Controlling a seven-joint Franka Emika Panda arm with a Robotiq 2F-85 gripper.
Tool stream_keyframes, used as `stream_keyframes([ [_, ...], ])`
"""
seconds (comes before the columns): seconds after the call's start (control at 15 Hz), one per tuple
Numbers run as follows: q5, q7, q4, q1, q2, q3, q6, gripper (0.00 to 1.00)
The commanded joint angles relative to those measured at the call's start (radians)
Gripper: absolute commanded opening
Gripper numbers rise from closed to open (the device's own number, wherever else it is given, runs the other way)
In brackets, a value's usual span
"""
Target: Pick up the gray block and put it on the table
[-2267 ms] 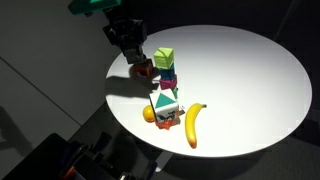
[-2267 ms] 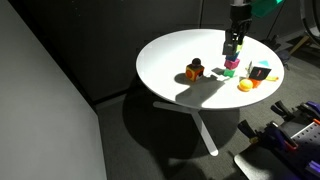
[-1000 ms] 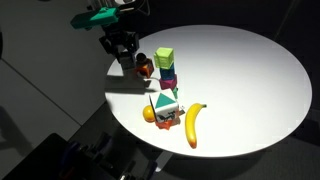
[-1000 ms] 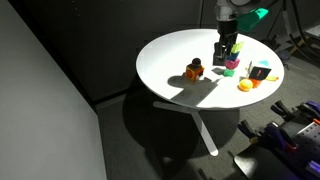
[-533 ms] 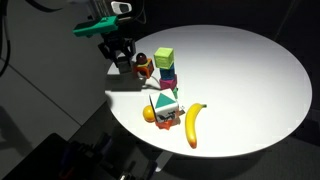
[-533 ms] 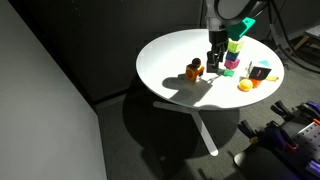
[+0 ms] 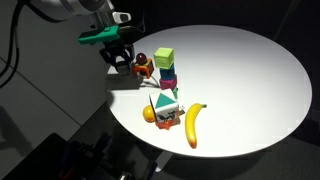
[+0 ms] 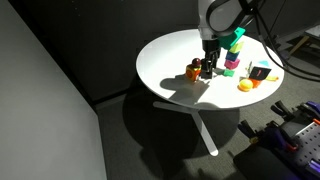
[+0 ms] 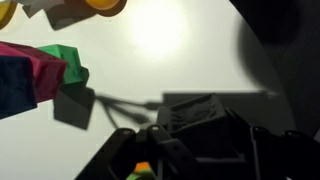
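Note:
My gripper [image 7: 122, 59] hangs over the white round table [image 7: 240, 70] near its edge, beside a small orange and red toy [image 7: 143, 68]. It also shows in an exterior view [image 8: 207, 70]. In the wrist view the jaws [image 9: 190, 122] stand closed around a dark gray block [image 9: 188, 110], held well above the table top [image 9: 170, 50]. In both exterior views the block shows between the fingers. The stack with the lime-green cube [image 7: 164, 57] on top stands a little further in.
A magenta cube [image 7: 167, 72] and a blue cube [image 7: 166, 74] sit under the green one. A white block with a green triangle [image 7: 165, 103], an orange fruit [image 7: 150, 114] and a banana [image 7: 192, 126] lie nearer the front. The table edge is close to my gripper.
My gripper has moved away from the cube stack, toward the orange toy and the table's edge, and has come lower.

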Motion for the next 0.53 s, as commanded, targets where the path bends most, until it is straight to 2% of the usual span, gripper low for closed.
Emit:
stream_keyframes([
  [0.0,-0.029,0.019,0.037,0.015,0.036,0.0,0.01,0.34],
  [0.47,-0.047,0.043,0.065,0.045,0.093,-0.008,0.032,0.34],
])
